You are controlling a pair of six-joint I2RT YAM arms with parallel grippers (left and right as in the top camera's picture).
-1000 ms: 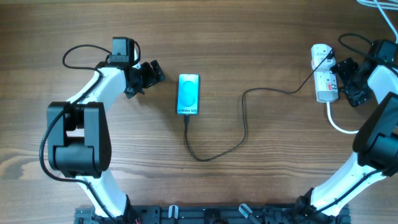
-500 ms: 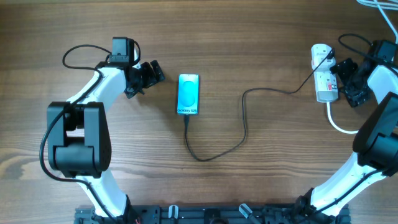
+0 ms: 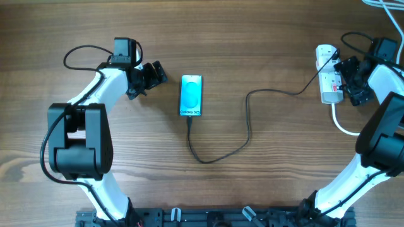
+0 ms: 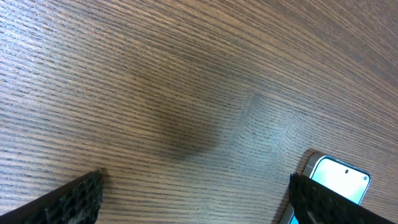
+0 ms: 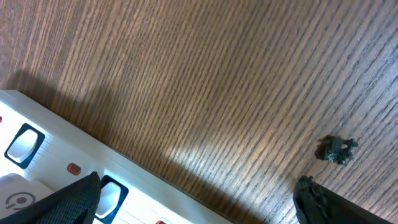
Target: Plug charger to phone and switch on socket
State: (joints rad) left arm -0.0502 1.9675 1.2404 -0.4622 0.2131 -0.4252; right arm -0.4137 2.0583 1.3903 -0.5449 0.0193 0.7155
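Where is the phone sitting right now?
Overhead, the phone lies left of centre, just right of the left gripper, the charger reaching its bottom edge.

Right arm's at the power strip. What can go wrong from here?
1. The right gripper is open beside the socket. Its switches sit close together, so a finger might press the wrong one.
2. Nothing visibly holds the socket down. A sideways push could slide it and tug the charger at the phone.
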